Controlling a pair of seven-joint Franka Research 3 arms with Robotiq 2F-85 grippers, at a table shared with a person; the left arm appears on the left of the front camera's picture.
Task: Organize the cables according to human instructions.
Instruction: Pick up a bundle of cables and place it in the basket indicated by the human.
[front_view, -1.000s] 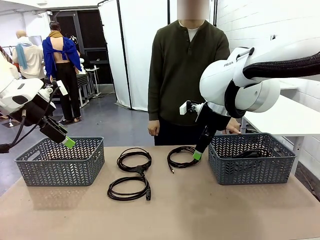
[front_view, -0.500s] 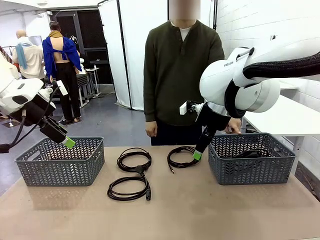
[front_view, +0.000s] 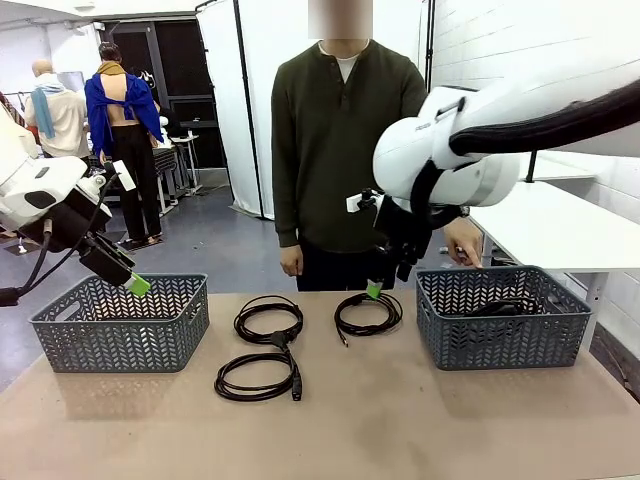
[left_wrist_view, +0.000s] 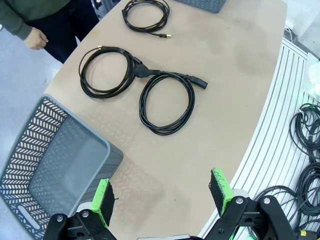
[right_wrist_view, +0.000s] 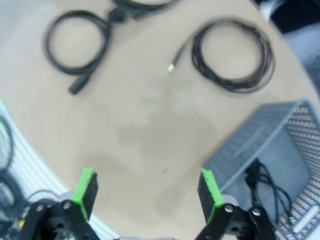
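a: why does the left tool (left_wrist_view: 160, 196) hang over the left basket (front_view: 120, 340), jaws spread wide and nothing in them?

b: i'd say it waits clear of the cords (that basket looks empty), ready for whichever one the human (front_view: 340, 150) sends to that side.

a: and the cables?

b: two lie near the middle of the worktop (front_view: 400, 420). the rear coil (front_view: 268, 322) sits just behind the front coil (front_view: 257, 378), and their plugs meet or nearly meet between them. a third coil (front_view: 366, 313) lies apart to their right, near the far edge.

a: the right tool (front_view: 373, 290)?

b: it's above bare worktop, nearer the front than that third coil, jaws wide, gripping nothing. by my reading it's not yet placed to come down onto it.

a: and the right basket (front_view: 500, 345)?

b: a fourth cable (front_view: 500, 307) lies inside, so the sorting seems partly done. the human's hand (front_view: 462, 243) hovers behind its far rim, perhaps pointing it out as the destination.
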